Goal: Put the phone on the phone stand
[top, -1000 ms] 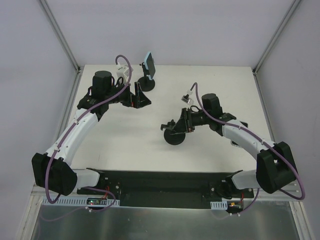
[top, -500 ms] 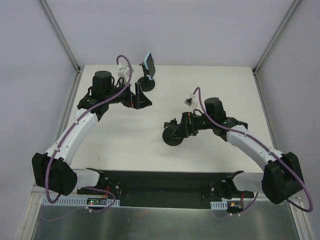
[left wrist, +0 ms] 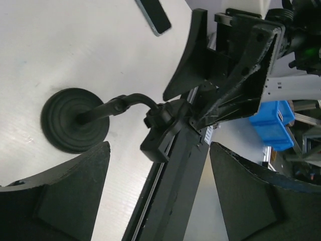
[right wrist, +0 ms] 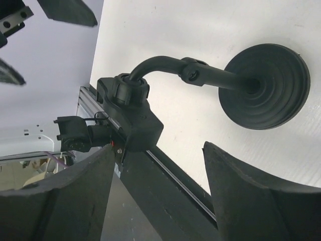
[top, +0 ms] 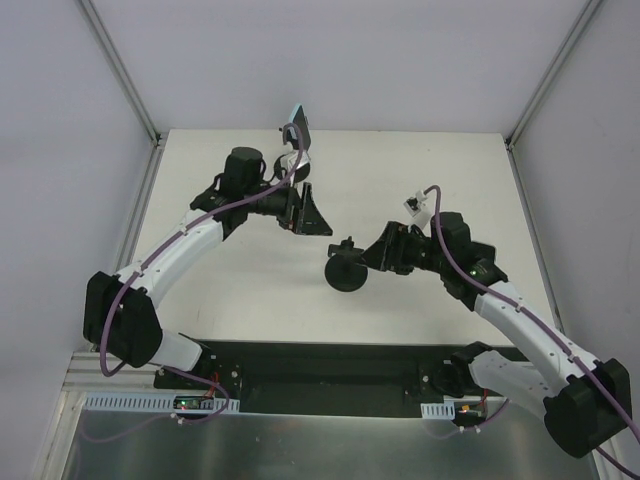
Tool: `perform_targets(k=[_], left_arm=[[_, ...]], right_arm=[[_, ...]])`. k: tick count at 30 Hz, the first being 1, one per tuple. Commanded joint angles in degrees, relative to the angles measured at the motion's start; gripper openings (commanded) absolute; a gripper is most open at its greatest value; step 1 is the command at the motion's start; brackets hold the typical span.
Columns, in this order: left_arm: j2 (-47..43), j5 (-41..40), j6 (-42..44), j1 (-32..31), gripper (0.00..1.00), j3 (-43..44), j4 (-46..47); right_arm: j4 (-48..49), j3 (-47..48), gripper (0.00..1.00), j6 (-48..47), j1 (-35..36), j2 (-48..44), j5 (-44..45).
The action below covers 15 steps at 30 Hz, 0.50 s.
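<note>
1. Phone [top: 297,127] is lying flat on the right side of the table [top: 450,170], well apart from the phone stand [top: 345,273]. Part of it is hiding behind the right arm.
2. The stand is sitting upright mid-table, and its cradle [right wrist: 131,108] is holding nothing.
3. Left gripper [top: 312,214] is hovering near the stand on its far side, jaws spread, gripping nothing. Right gripper [top: 375,252] is hanging just beside the cradle, also spread and empty.
4. I'm reading this as stand positioned, phone pickup not yet started.
5. Next move is calling for the left gripper to swing to the stand's cradle. The right one could be bracing the stand.
6. The only container I'm seeing is a blue bin [left wrist: 271,125] past the table's near edge, and its contents aren't showing.
</note>
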Motion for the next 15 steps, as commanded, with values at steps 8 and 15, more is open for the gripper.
perform_targets(k=[8,15], left_arm=[[3.49,4.86,-2.12,-5.65,0.55,0.12,2.98],[3.33,4.17,-2.65,-6.62,0.52,0.3,2.98]], right_arm=[[12.01,-1.51,0.49,5.17,2.69,1.49,3.25],[9.92,-0.9,0.45,4.47,2.08,-0.79,6.59]])
